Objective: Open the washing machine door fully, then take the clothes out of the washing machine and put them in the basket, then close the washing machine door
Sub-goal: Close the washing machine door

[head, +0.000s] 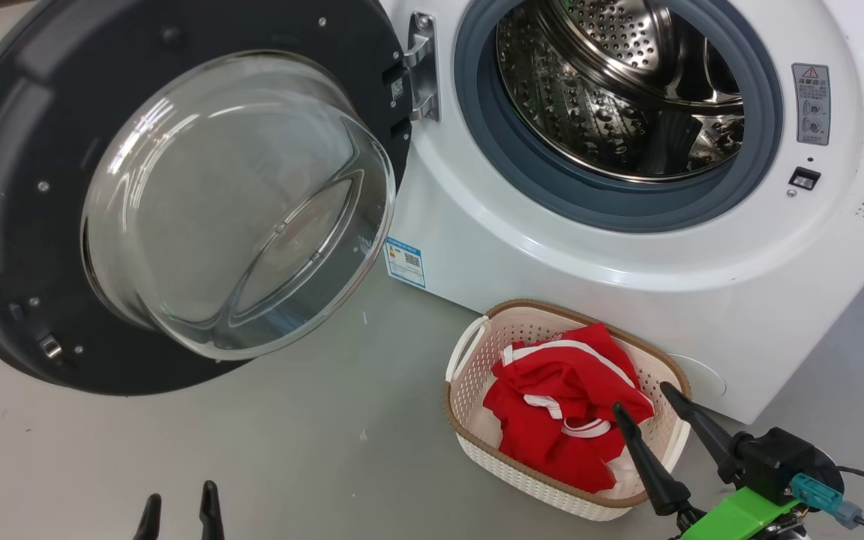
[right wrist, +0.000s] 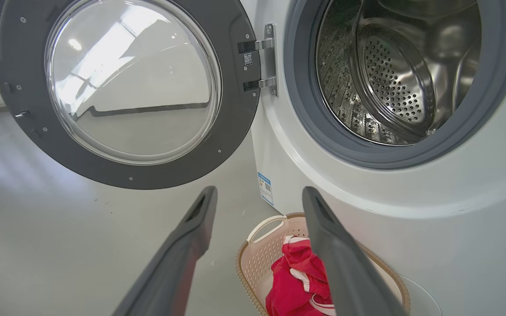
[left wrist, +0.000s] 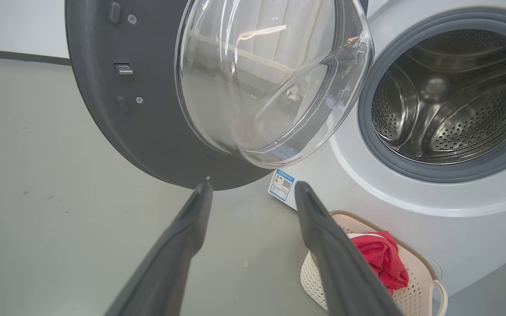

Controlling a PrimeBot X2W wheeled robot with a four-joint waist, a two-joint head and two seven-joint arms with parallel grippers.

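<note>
Now the red, white-trimmed clothes (head: 563,405) sit crumpled in the basket (head: 469,360).

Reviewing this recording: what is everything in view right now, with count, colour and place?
washing machine: one, white, upper right, on the floor
washing machine door: one, dark rim, clear glass, swung open at left
hinge: one, metal, between door and opening
drum: one, steel, perforated, inside the opening, no clothes visible
rubber ring: one, grey, around the opening
label: one, blue, low on the machine's front
basket: one, cream, brown rim, on the floor before the machine
clothes: count unclear, red with white trim, in the basket
floor: one, grey, underneath everything
left gripper: one, dark, open, empty, lower left
right gripper: one, dark, open, empty, lower right by the basket
</note>
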